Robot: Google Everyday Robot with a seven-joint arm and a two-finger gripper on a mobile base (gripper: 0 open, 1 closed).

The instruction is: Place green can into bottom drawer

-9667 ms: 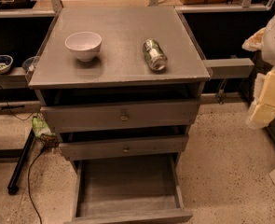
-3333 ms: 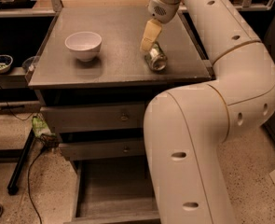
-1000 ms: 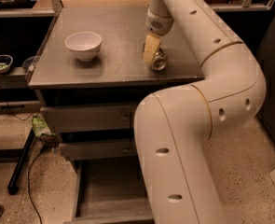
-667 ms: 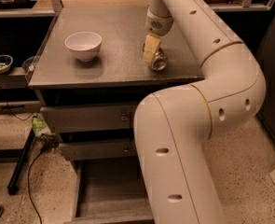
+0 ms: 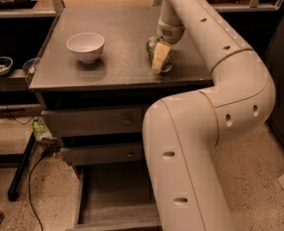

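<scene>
Can [image 5: 151,46]: on cabinet top [image 5: 117,57], gripper [image 5: 161,57] down at it, hold we cannot tell. Bottom drawer [image 5: 117,196]: open, bare. We count lift and placing outstanding

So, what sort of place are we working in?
Probably a lab or office test area: grey drawer cabinet on speckled floor, loose cables beside it. The end effector is at the green can on top.
</scene>
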